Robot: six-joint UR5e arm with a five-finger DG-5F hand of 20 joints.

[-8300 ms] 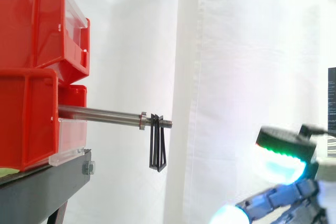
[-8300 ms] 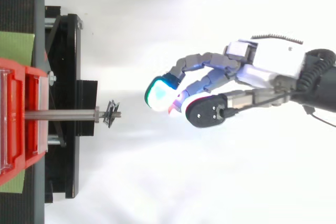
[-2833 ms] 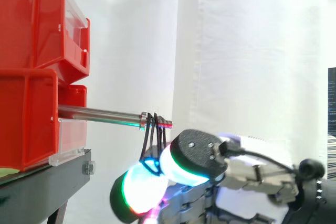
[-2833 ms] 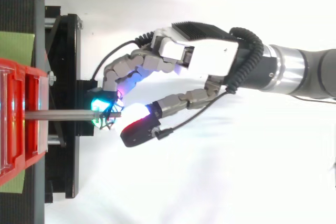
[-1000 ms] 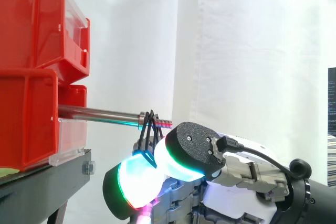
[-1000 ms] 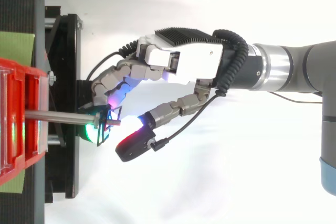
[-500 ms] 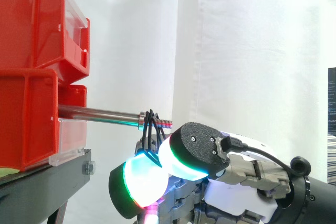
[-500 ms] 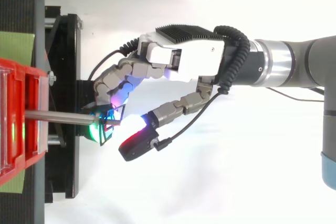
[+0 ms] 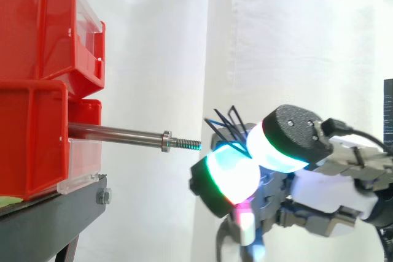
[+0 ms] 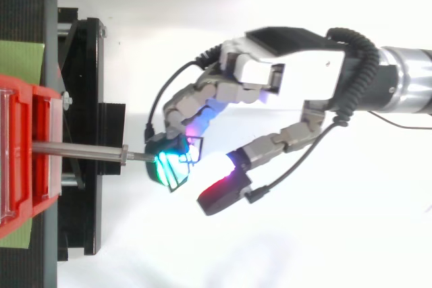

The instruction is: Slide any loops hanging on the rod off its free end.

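Loops are off. The thin black wire loops (image 9: 228,122) now sit clear of the round steel rod (image 9: 116,132), just past its threaded free end and a bit above it, with visible air between them and the tip. The hand (image 10: 304,65) is closed on them: its curled fingers (image 10: 196,102) have them hooked at the green-glowing pad. In the side view they poke up between that pad and the thumb pad (image 9: 279,145). From above the thumb sits apart from them, so I read this as a hook hold rather than a firm pinch. Half a second ago the loops were hanging on the threads just outboard of the rod's collar (image 9: 166,141), with the hand tucked under the tip. Since then the hand has pulled back along the rod's axis, away from the stacked red plastic bins (image 9: 34,133), and risen a little. The rod from collar to tip looks bare, so I'd call the slide-off done. The only risk left is the loops slipping off the pad.
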